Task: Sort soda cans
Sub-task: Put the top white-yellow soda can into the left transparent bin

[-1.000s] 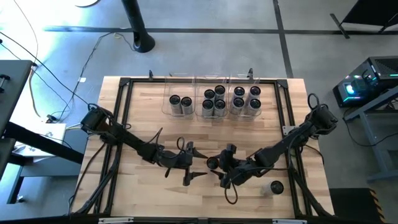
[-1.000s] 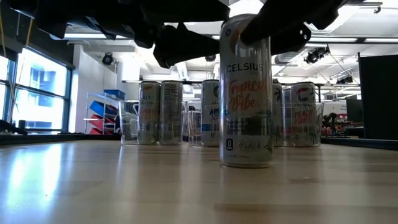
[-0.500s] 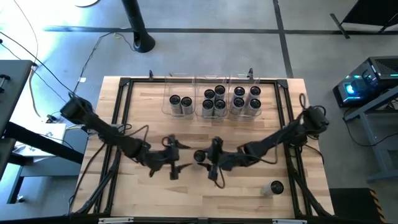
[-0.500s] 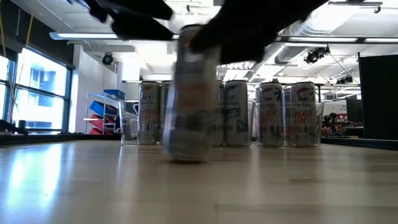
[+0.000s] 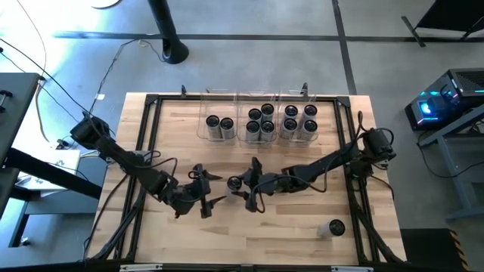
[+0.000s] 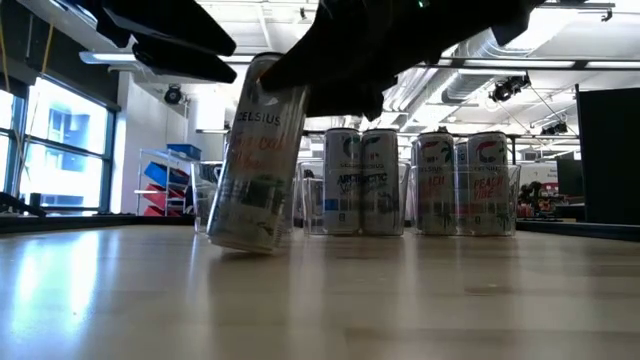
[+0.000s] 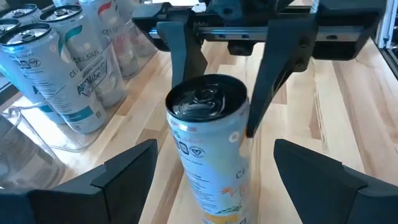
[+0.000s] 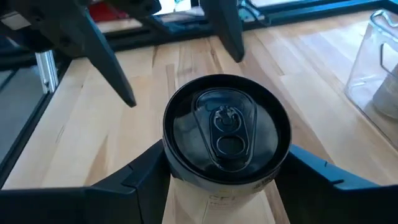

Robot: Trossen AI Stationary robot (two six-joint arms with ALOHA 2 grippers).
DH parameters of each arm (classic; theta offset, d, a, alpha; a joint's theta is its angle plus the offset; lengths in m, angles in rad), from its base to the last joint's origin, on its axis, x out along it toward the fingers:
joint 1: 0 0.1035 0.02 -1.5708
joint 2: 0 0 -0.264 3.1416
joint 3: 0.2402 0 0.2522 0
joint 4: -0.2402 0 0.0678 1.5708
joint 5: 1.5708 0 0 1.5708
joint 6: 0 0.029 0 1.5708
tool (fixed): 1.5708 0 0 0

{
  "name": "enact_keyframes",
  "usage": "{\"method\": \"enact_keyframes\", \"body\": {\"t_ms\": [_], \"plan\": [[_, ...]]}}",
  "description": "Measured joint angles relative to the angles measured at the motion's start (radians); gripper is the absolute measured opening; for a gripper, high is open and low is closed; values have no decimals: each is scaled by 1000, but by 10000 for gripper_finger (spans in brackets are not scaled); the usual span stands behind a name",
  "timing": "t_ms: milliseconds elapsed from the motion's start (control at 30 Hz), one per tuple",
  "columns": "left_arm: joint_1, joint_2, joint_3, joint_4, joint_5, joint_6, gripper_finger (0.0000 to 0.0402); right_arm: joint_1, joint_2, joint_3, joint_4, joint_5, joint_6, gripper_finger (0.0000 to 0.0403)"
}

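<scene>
While your right gripper [image 5: 243, 187] holds the pale silver-white Celsius soda can with a dark round top [image 5: 234, 183] at mid-table, its two dark fingers clamp the can's sides just below the rim, as the right wrist view shows. The can [image 6: 252, 150] leans noticeably in the low view, its base at or just off the wood (I cannot tell which).

Your left gripper [image 5: 203, 193] waits just left of the can with its fingers spread wide and nothing between them; in the left wrist view the can [image 7: 211, 155] stands between and beyond that gripper's own fingers.

My reading of the risks: the tilt could let the can slip or swing in the grip and tip over when you set it down. The two grippers are very near each other, so either one moving sideways could knock the other or the can.

Along the far edge stand clear rectangular plastic bins [image 5: 257, 113]: two cans in the left one [image 5: 220, 125], more in the middle and right ones. One further can [image 5: 336, 227] stands alone near the right front corner, still unsorted.

All of this rests on a light wooden table [image 5: 181, 242] framed in black metal. Beyond it the low view shows a bright room with windows [image 6: 45, 150] on the left and ceiling lights.
</scene>
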Motion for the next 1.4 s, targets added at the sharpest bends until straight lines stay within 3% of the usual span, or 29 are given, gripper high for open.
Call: {"method": "enact_keyframes", "body": {"t_ms": [267, 500, 733, 1400], "plan": [[2, 40, 0, 51, -28, 1, 317, 16, 0, 134, -292, 78, -19, 226], [2, 62, 0, 63, -67, 0, 317, 11, 0, 135, -304, 97, -26, 229], [8, 64, 0, 94, -92, 0, 317, 13, 0, 135, -306, 94, -34, 280], [8, 64, 0, 113, -92, 10, 317, 49, -50, 136, -314, 145, -84, 288]]}}
